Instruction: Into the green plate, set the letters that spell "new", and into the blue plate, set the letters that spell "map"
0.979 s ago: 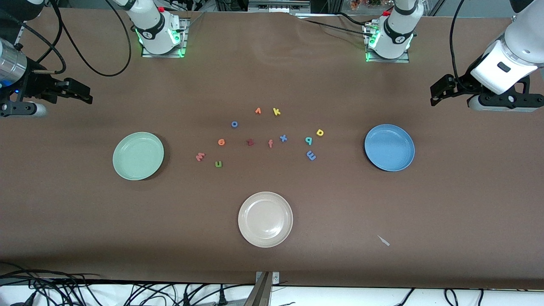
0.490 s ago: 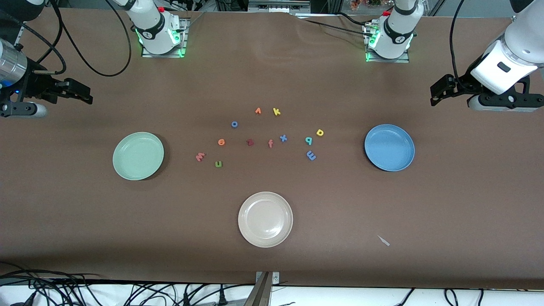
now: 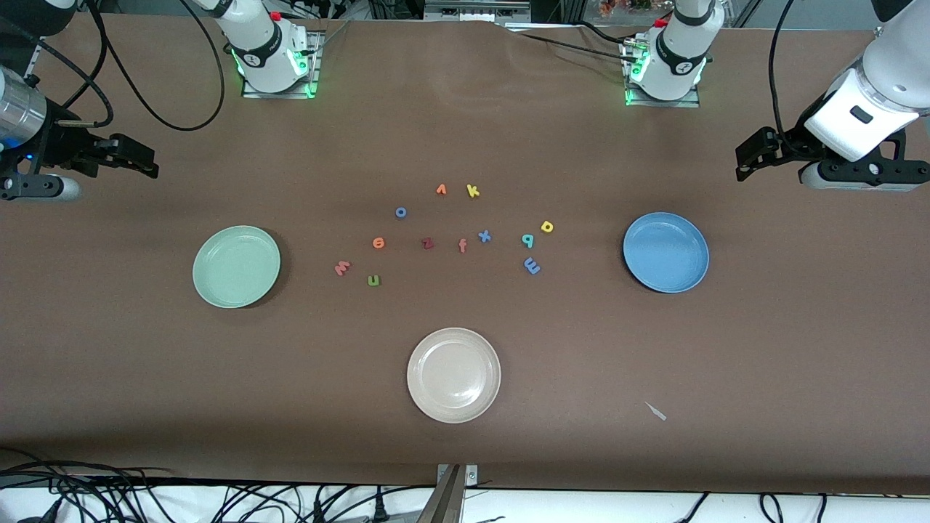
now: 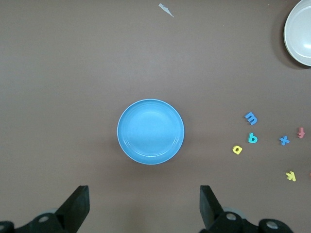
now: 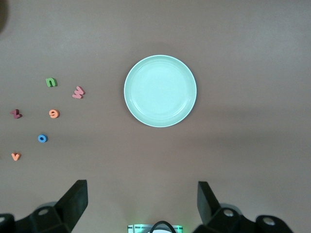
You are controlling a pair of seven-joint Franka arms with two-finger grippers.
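The green plate [image 3: 236,266] lies toward the right arm's end of the table and the blue plate [image 3: 665,252] toward the left arm's end; both hold nothing. Between them lie the salmon "w" [image 3: 342,268], green "n" [image 3: 373,280] and orange "e" [image 3: 378,242], nearer the green plate. The blue "m" [image 3: 532,266], teal "p" [image 3: 527,240] and yellow "a" [image 3: 547,226] lie nearer the blue plate. My right gripper [image 3: 145,163] hangs open over bare table beside the green plate [image 5: 160,91]. My left gripper [image 3: 745,158] hangs open beside the blue plate [image 4: 150,131]. Neither holds anything.
A cream-white plate [image 3: 453,375] sits nearer the front camera than the letters. Other letters lie among them: blue "o" [image 3: 400,212], dark red letter [image 3: 427,243], salmon "f" [image 3: 462,245], blue "x" [image 3: 484,235], orange arrow shape [image 3: 441,189], yellow "k" [image 3: 473,191]. A small pale scrap [image 3: 656,411] lies near the table's front edge.
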